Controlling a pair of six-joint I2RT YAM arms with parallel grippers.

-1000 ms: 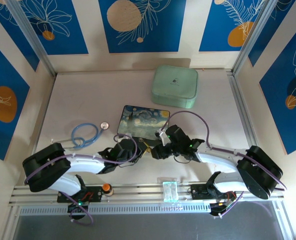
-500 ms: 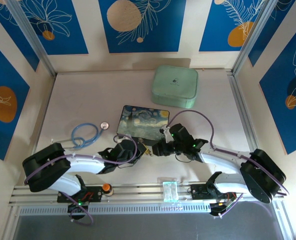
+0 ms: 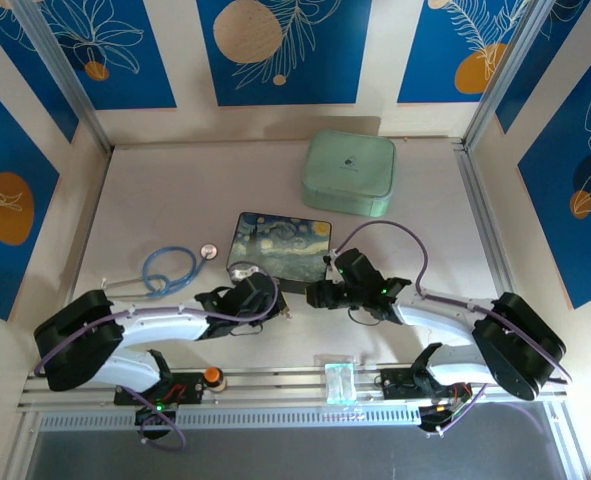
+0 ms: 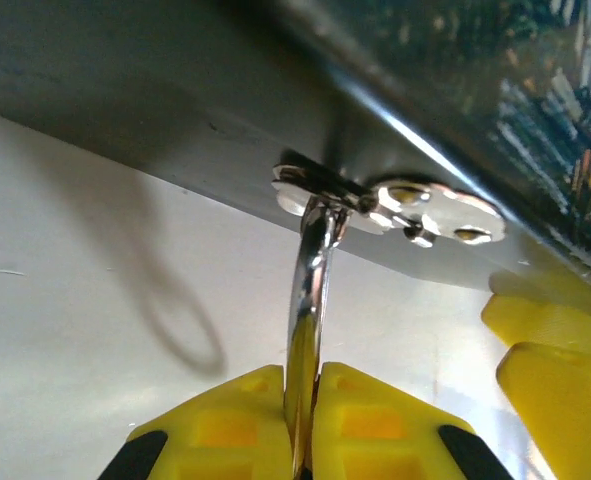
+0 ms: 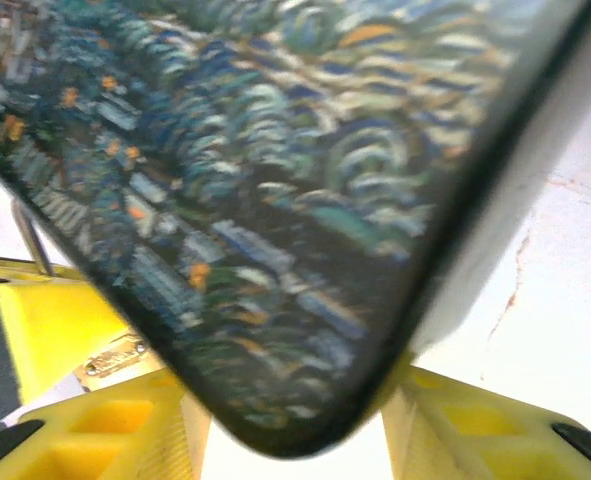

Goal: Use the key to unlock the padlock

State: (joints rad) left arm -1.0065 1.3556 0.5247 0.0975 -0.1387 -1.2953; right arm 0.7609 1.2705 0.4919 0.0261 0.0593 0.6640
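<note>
At the tin's (image 3: 280, 240) near edge, the left gripper (image 4: 300, 425) clamps the padlock (image 4: 308, 290) by its shackle; the right gripper (image 5: 293, 450) straddles the tin's corner, grasp unclear.

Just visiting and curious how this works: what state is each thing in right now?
painted tin: lid down.
padlock: shackle threaded through the tin's hasp; locked or not, unclear.
left gripper: shut on the padlock's shackle.
right gripper: open, astride the tin's corner.
green case: closed.
</note>
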